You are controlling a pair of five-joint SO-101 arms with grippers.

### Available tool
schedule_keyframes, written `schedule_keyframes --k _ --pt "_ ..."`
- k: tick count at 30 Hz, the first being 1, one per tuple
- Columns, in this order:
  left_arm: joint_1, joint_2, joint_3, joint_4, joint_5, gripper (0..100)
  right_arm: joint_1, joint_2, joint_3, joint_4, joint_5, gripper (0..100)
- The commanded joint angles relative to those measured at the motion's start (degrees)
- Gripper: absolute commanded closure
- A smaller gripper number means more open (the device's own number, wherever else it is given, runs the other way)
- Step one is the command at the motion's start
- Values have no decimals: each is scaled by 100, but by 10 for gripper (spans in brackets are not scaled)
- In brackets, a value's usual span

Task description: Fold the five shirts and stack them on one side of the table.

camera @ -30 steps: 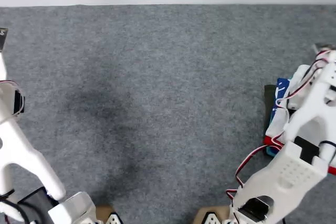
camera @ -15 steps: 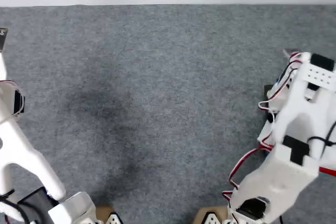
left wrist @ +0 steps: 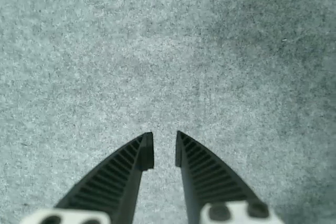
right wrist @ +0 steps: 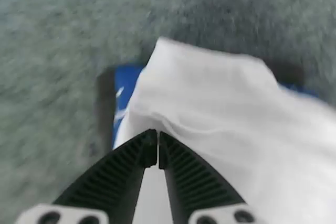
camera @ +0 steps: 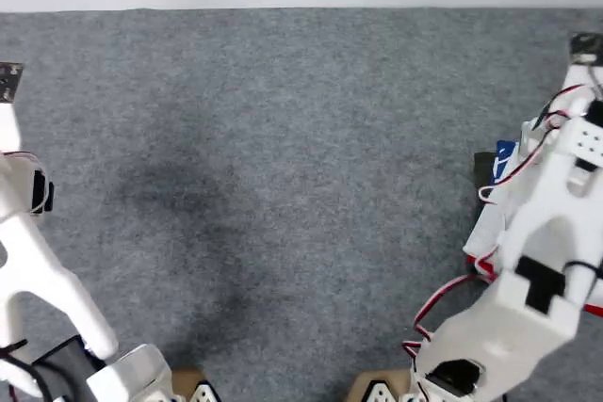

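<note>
- The pile of folded shirts (camera: pixel 478 259) is sitting at the right edge of the grey felt-covered table (camera: pixel 283 185), with the white right arm (camera: pixel 537 261) hanging over most of it.
- A white folded cotton shirt (right wrist: pixel 236 124) is lying on top of the pile; a blue shirt (right wrist: pixel 123 90) and a dark layer (right wrist: pixel 105 108) are peeking out from under its edge.
- The right gripper (right wrist: pixel 158 148) is hovering right over a crease in the white shirt, its black ribbed jaws pressing almost together with only a hairline slit between them. Whether a pinch of cloth is caught at the tips, I cannot tell.
- The left gripper (left wrist: pixel 164 150) is hanging over bare felt with its jaws standing a narrow gap apart and gripping nothing; the left arm (camera: pixel 38 270) is sitting at the far left edge, well apart from the pile.
- Judging by the middle of the table lying bare, the task is looking close to finished, with only the tidying of the pile remaining.
- Risk: if the right tips should snag the crease, lifting away could be dragging the top shirt open or sliding it off the pile.
- Risk: the right arm is crowding the pile, so a sideways swing could be nudging the layers out of line or over the table edge.
</note>
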Motion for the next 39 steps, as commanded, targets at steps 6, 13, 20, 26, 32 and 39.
schedule_keyframes --k 6,13,20,26,32,39 --pt "44 -193 -4 97 -44 924 391 242 -273 -1358 993 990" --pt "105 -158 -4 -44 -35 924 374 -593 -308 -716 1002 990" --pt "571 -202 -13 -35 -18 924 312 -1235 -308 708 1011 990" --pt "598 -202 -22 -35 -18 925 945 -1349 -281 1059 1248 990" --pt "607 -202 -22 -44 -18 925 1578 -857 -281 75 2224 990" --pt "607 -185 -13 -35 -18 925 1736 127 -316 -1499 2611 990"
